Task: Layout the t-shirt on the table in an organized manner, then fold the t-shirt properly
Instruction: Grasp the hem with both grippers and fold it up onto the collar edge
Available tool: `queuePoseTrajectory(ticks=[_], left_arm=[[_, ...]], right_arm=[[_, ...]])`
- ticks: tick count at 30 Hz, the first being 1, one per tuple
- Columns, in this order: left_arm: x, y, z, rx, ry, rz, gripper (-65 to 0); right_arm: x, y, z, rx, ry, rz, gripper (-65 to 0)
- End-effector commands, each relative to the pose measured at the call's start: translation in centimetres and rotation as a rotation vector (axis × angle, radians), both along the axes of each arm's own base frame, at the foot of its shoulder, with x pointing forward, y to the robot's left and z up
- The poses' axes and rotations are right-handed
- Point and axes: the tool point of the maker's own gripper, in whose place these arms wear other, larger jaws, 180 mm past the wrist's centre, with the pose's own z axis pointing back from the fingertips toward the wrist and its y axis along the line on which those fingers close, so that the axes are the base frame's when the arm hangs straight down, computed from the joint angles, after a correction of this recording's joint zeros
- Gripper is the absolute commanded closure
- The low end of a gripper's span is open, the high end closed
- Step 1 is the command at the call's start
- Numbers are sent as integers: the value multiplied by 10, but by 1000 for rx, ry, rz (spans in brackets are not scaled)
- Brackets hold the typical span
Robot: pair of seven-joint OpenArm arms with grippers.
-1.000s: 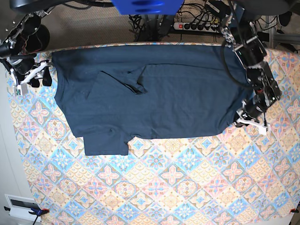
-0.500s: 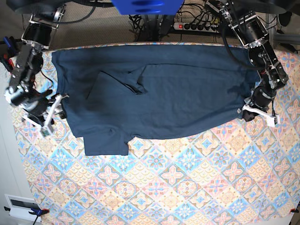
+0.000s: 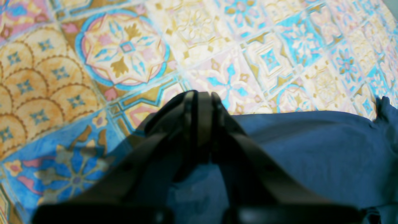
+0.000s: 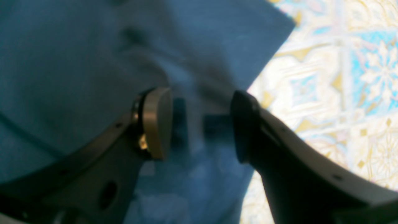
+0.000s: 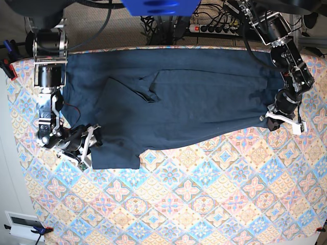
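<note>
A: Where does the base view sit?

B: High overhead, facing straight down on the whole counter (image 5: 204, 204), both arms in frame.

A: And the wrist views?

B: Each rides its arm, very near, aimed along its end effector. The left wrist view looks past the left end effector (image 3: 200, 96) at the t-shirt (image 3: 311, 149) edge near the base view's right; the right wrist view past the right end effector (image 4: 202, 124) at the lower left corner.

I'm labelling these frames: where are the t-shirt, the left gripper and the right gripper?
t-shirt (image 5: 204, 102), base view, middle of its body.
left gripper (image 3: 200, 99), left wrist view, shut fingertips.
right gripper (image 4: 200, 130), right wrist view, gap between open fingertips.
</note>
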Motion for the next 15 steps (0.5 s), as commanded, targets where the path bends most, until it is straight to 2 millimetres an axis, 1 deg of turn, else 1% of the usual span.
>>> queuePoseTrajectory(ticks=[1,3,6,10,15], left_arm=[[8,5,18,18,-60,0,0],[8,5,18,18,-60,0,0],[8,5,18,18,-61,1,0],[9,5,19,18,-62,1,0],[9,5,19,18,-62,1,0]], right_arm=[[19,-8,20,21,-60,-21,-299],[24,-13,14,52,-52,-50,-299],[32,-17,11,87,-52,-80,-299],[31,-27,2,111,-40,-116,-299],[36,-35,6,138,-88,-137,-299]])
